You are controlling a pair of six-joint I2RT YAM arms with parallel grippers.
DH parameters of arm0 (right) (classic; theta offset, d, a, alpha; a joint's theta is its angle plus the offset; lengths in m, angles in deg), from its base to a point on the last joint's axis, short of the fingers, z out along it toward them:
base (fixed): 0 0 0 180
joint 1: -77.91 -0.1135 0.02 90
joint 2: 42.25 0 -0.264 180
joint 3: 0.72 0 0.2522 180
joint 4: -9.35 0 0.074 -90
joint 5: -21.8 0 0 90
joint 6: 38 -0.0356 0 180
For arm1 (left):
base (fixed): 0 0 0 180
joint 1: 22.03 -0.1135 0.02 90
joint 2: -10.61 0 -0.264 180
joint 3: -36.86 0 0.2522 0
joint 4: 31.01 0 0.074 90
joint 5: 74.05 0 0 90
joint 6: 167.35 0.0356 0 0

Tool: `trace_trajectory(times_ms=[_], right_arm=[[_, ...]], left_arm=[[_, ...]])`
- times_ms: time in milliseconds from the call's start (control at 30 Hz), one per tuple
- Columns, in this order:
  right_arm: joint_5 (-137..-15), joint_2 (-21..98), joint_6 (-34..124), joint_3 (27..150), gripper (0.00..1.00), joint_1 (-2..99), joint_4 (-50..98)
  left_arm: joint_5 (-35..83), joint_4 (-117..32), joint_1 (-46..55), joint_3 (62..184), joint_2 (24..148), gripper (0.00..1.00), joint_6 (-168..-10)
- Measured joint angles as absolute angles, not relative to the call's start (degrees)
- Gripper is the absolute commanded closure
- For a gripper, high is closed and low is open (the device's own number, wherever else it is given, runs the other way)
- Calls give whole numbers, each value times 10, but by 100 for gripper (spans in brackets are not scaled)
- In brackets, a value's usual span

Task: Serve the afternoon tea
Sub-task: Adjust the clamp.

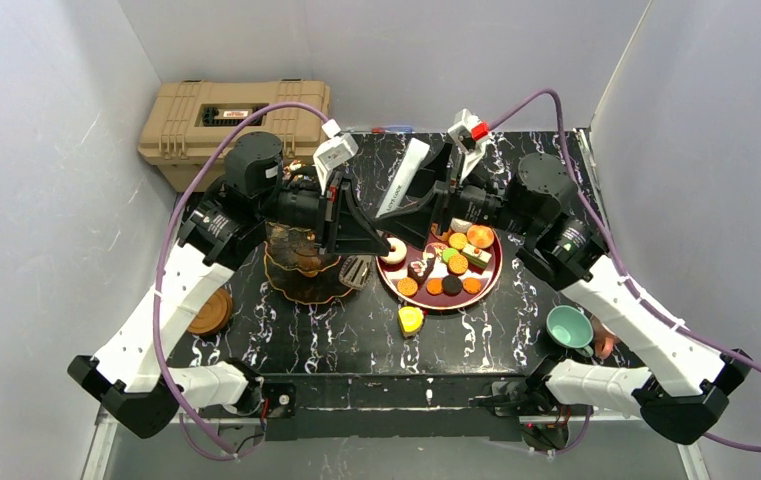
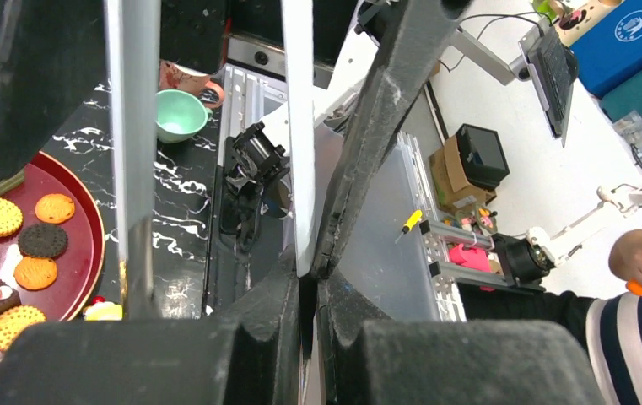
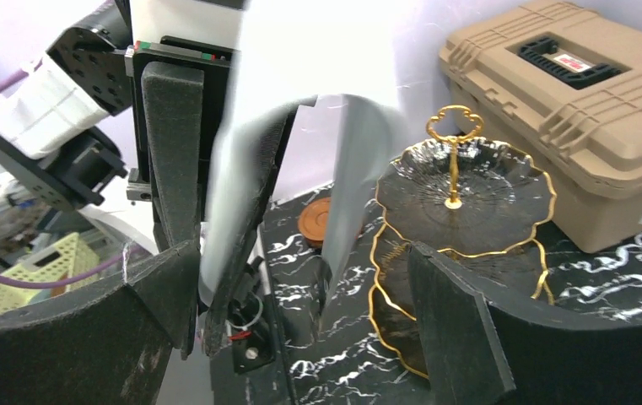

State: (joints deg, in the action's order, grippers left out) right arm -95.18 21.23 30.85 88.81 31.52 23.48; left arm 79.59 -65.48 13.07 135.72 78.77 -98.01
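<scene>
L jaws clamped on white tongs | R jaws apart | axis slants back-right

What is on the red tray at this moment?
Orange and dark round biscuits, a green sweet and small iced cakes lie on the red tray. Its far-left part is covered by the left gripper and right gripper.
</scene>
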Motion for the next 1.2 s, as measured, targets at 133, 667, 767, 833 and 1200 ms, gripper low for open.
trace_trajectory(times_ms=[133,667,767,833,1200], right_arm=[[-935,212,333,899,2,320,270],[-1123,315,195,930,39,351,162],[-1125,305,186,918,57,354,150],[-1126,296,175,907,63,357,143],[-1024,261,191,881,85,431,194]], left_arm=[[791,-672,129,1357,790,100,-975],[786,-755,123,1366,794,100,-899],[777,-763,123,1369,794,100,-885],[762,-767,123,1373,796,99,-873],[602,-792,121,1416,781,9,-806]])
